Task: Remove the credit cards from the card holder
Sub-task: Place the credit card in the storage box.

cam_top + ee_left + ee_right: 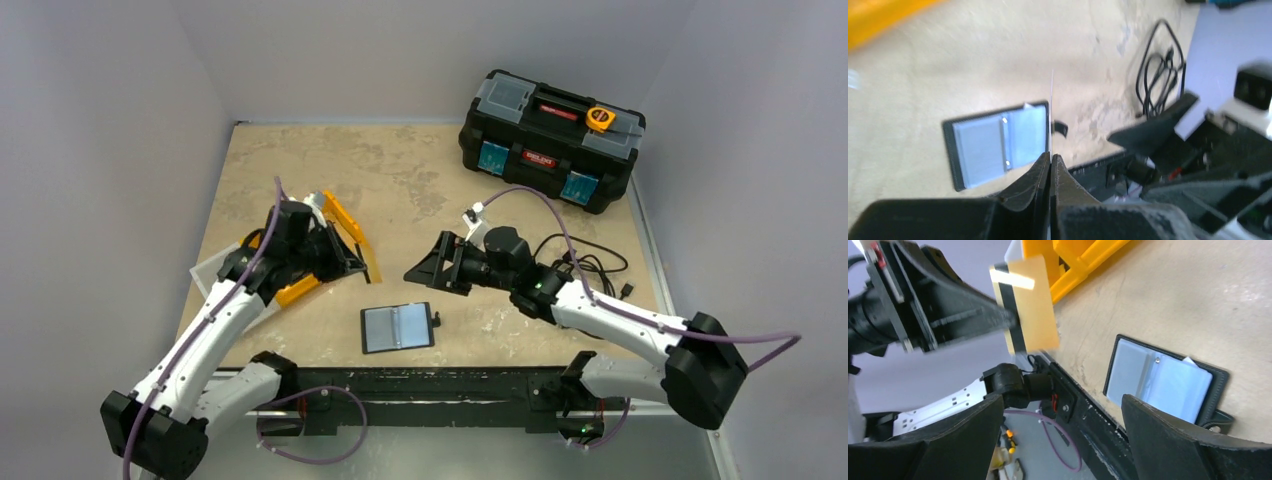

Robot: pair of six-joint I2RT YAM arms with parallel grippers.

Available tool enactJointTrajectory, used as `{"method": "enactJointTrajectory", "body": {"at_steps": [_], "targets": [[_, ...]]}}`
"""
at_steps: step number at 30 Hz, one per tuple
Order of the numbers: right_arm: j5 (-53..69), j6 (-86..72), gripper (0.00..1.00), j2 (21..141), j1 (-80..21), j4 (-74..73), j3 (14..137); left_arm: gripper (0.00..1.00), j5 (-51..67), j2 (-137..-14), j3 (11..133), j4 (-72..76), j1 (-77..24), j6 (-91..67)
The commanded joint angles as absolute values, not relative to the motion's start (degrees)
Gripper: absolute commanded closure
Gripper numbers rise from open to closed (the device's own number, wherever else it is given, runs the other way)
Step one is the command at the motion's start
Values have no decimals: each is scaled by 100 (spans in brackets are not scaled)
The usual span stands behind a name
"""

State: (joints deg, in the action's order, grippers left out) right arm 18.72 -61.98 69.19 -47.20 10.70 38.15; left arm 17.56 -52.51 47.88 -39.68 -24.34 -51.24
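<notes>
Left arm (215, 330) raised, wrist turned inward; left gripper (1050, 157) pinched tight on one credit card (1030, 305), held edge-on. Right gripper (1060, 402) gapes wide, empty, facing it. Card holder (397, 327) lies open and flat between the arms. Card judged light, stiff, slick: pinch across its faces.

Robot lab cell: plain grey walls (420, 50) boxing a worn counter (400, 170), black toolbox (550, 140), loose cables (590, 262).

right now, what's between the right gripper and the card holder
Nothing: in the top view, only bare table shows between the open right gripper and the card holder.
</notes>
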Motion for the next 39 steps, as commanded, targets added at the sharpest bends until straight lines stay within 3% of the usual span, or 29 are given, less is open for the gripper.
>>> {"method": "enactJointTrajectory", "body": {"at_steps": [1, 9, 20, 28, 30, 39], "targets": [[931, -5672, 11, 6359, -4720, 145, 4086, 100, 1177, -5773, 5508, -4455, -1691, -4429], [743, -5482, 10, 5976, -4720, -287, 4157, 100, 785, -7320, 6352, -4029, -855, -4253], [521, -5457, 11, 5646, -4720, -635, 4096, 100, 745, -8943, 7297, -3822, -567, -4148], [551, -5432, 12, 5596, -4720, -702, 4109, 100, 693, -9613, 7317, -3639, -493, -4052], [554, -5431, 12, 5600, -4720, -701, 4097, 96, 612, -9714, 7338, -3709, -481, -4015], [354, -5348, 12, 5768, -4737, -915, 4192, 61, 283, -9423, 7411, -4123, -475, -3882]]}}
